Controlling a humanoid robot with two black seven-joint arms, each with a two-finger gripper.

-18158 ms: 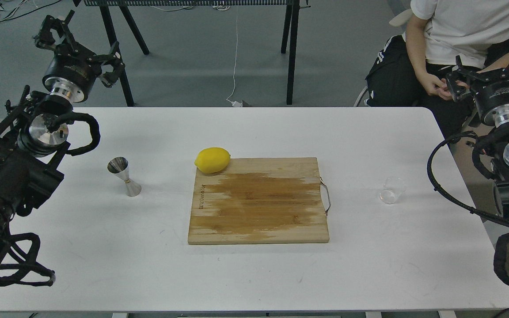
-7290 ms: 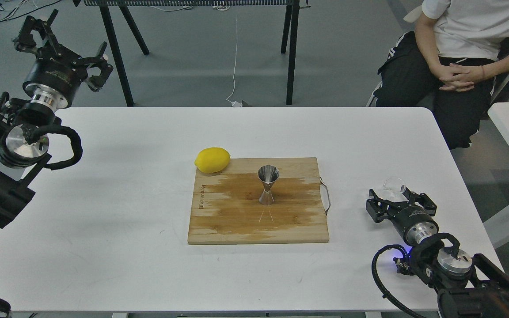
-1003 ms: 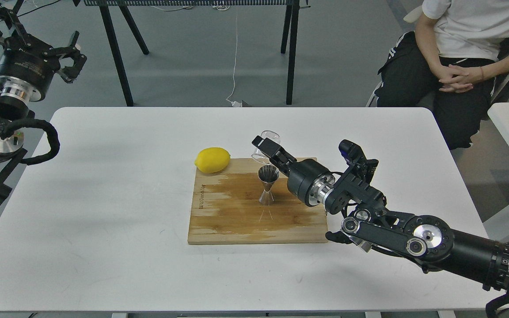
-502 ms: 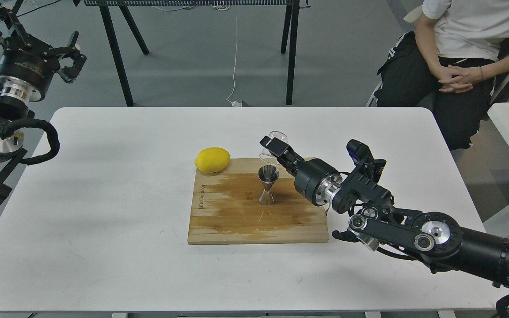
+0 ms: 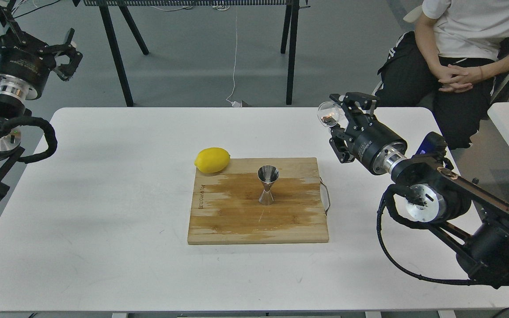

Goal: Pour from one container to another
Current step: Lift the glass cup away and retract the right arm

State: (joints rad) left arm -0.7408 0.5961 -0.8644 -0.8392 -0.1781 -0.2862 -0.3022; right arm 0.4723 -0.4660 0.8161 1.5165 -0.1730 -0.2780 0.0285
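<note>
A: What has moved since half a second ago?

B: In the head view the right hand [image 5: 340, 117] has pulled up and away to the right. It was over the jigger [image 5: 268, 184] with the clear cup [image 5: 328, 114] tipped at its mouth; now it sits above the far right part of the table [image 5: 104, 221], well apart from the jigger. The jigger, the lemon [image 5: 212, 160] and the cutting board [image 5: 259, 207] have not shifted.

A: Is the cup still held?

B: Yes, the right hand is clamped on it. The cup lies on its side in the grip, pointing left. Its glass is see-through and partly behind the fingers [image 5: 360, 99], so I cannot tell whether anything is inside.

A: Where is the jigger?

B: Upright on the middle of the board, wide mouth up. The lemon lies at the board's far left corner, touching it. The inside of the jigger is too dark and small to read.

A: And the left hand?

B: The left hand [image 5: 24, 33] is raised at the top left corner, beyond the table edge, fingers spread and holding nothing. One finger is cut off by the picture's edge.

A: Anything else?

B: A seated person [image 5: 462, 48] at the top right, head out of view.
</note>
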